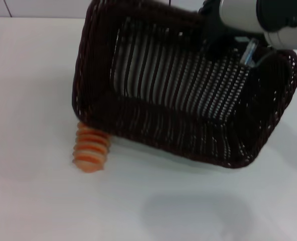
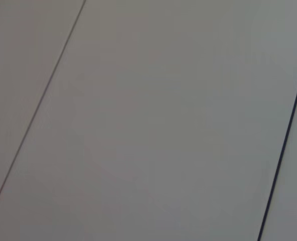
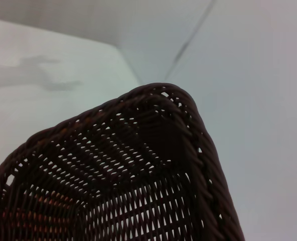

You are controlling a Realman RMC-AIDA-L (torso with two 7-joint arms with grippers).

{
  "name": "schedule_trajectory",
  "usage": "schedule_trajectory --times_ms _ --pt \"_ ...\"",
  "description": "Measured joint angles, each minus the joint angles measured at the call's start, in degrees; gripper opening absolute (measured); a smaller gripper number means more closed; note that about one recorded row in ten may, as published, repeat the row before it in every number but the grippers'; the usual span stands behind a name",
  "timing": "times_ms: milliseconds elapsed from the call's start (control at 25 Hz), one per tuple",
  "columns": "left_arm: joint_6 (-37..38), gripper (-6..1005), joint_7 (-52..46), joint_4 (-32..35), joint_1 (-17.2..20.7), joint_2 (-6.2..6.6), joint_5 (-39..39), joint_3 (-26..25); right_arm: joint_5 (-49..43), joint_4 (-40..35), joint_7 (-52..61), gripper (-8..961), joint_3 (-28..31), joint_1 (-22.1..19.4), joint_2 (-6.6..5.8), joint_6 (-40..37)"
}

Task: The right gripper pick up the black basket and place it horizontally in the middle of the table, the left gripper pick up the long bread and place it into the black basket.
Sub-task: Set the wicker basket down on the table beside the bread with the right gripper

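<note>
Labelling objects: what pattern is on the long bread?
Orange-brown and cream stripes on the long bread, clearest in the head view.

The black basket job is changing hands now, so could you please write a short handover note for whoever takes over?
Right gripper: at the far rim of the black basket, holding it tilted above the table.
Left gripper: out of view; its wrist camera shows only a pale surface.
Long bread: on the table, one end hidden under the basket's near left corner.
Done: basket picked up.
Left: set the basket flat mid-table, clear of the bread, then load the bread with the left gripper.
</note>
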Motion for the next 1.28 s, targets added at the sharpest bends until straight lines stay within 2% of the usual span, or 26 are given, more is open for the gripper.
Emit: schedule_trajectory --times_ms 120,280,640,800,920,1000,1160,1280 --pt "0.0 869 0.0 0.0 -0.3 -0.01 0.0 -0.8 3.2 0.3 -2.0 160 1.8 1.0 -0.03 2.8" --pt "0.0 869 0.0 0.0 -0.8 -0.03 0.0 -1.6 8.9 0.8 -4.5 160 7.1 4.4 -0.05 11.1" --pt "0.0 869 0.0 -0.1 -1.6 -0.03 0.1 -2.4 9.5 2.1 -6.7 158 13.4 9.3 -0.14 21.4" --pt "0.0 869 0.0 -0.1 -2.0 -0.03 0.0 -2.6 9.9 5.5 -7.4 157 17.0 12.8 -0.39 26.4" --pt "0.0 869 0.0 -0.1 -2.1 -0.04 0.0 -2.9 9.9 7.2 -7.6 157 17.5 14.0 -0.71 27.5" --pt "0.0 869 0.0 -0.1 -2.3 -0.1 0.0 -3.3 10.5 10.3 -7.7 156 17.5 15.5 -1.35 28.1" --pt "0.0 869 0.0 -0.1 -2.3 -0.11 0.0 -3.4 10.6 12.8 -7.8 155 16.9 16.7 -1.35 28.3" --pt "0.0 869 0.0 -0.1 -2.3 -0.13 0.0 -3.6 10.6 14.1 -8.0 155 15.4 17.4 -0.91 28.5"
